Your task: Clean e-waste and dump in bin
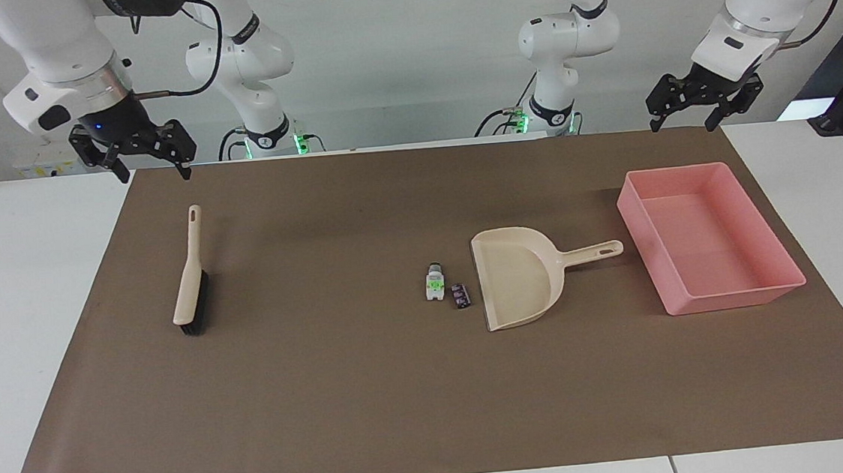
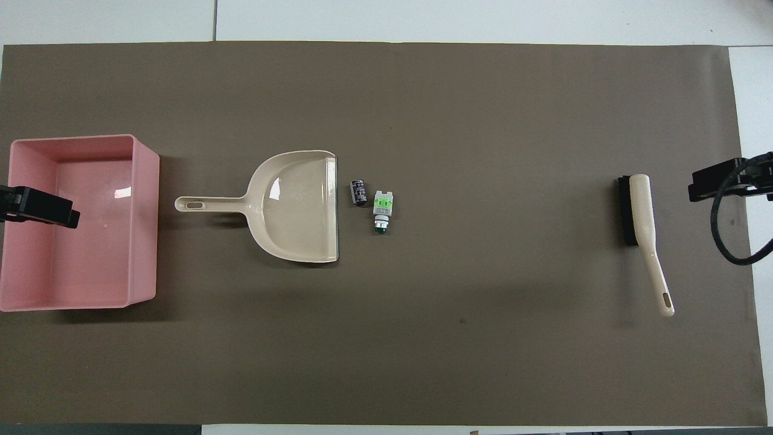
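The two bits of e-waste lie side by side on the brown mat near the middle of the table: the white piece [image 1: 435,282] with its green mark and the dark chip [image 1: 460,295], apart from each other but close, and both just beside the wide mouth of the beige dustpan [image 1: 515,278]. The dustpan lies flat with its handle pointing toward the pink bin [image 1: 707,236], which sits at the left arm's end of the table, apart from the handle's tip. The brush [image 1: 190,281] lies well apart from all of this, toward the right arm's end. Neither tool has been picked up. The left gripper [image 1: 702,98] hangs with its fingers spread over the bin, and the right gripper [image 1: 147,149] hangs spread and empty over the mat's edge near the brush handle. The likely trouble lies in how small and light the pieces are: a quick sweep could flick them past the dustpan's mouth or under its lip if the lip lifts off the mat. The dustpan may also slide toward the bin unless it is held down. The thin handles lying flat invite a slipped or skewed grasp. On tipping, the pieces could bounce off the bin's wall.
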### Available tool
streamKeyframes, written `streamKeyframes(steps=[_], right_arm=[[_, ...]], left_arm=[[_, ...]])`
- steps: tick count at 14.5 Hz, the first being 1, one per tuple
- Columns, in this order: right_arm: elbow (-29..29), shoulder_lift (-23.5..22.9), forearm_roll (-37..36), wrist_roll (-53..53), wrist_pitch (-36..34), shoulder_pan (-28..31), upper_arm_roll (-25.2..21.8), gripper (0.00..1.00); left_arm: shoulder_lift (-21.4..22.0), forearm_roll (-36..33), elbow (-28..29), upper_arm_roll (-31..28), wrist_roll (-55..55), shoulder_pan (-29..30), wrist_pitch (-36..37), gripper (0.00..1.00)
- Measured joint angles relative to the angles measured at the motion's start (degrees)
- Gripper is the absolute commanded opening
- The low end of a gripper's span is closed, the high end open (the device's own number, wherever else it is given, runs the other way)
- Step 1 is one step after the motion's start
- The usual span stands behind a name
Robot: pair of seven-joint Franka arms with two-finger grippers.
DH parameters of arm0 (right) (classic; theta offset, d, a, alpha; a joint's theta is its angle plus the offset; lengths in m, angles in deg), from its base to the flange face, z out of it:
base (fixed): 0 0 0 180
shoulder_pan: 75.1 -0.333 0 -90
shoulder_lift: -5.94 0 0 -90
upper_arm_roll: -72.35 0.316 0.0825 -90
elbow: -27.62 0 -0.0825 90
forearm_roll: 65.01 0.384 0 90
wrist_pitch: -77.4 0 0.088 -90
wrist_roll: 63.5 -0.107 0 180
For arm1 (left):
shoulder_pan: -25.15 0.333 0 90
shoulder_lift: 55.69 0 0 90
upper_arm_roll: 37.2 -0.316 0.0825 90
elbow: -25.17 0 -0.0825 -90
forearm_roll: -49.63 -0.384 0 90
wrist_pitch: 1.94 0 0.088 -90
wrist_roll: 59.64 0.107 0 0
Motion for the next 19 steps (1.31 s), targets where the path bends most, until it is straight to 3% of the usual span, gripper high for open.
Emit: streamKeyframes(steps=[13,16,19], right_arm=[[0.44,0.08,0.04,-0.08,0.73,0.03,0.01,0.99],[5.34,1.18,0.06,-0.08,5.93,0.06,0.0,0.99],[15.22,3.38,0.06,0.1,12.88,0.53,-0.07,0.99]], left_arm=[[-0.04,1.17,0.0,-0.05,-2.32,0.04,0.0,0.99],[-0.04,1.21,0.0,-0.04,-2.33,0.03,0.0,0.99],[-0.61,1.26,0.01,0.03,-1.66,0.0,-0.22,0.99]])
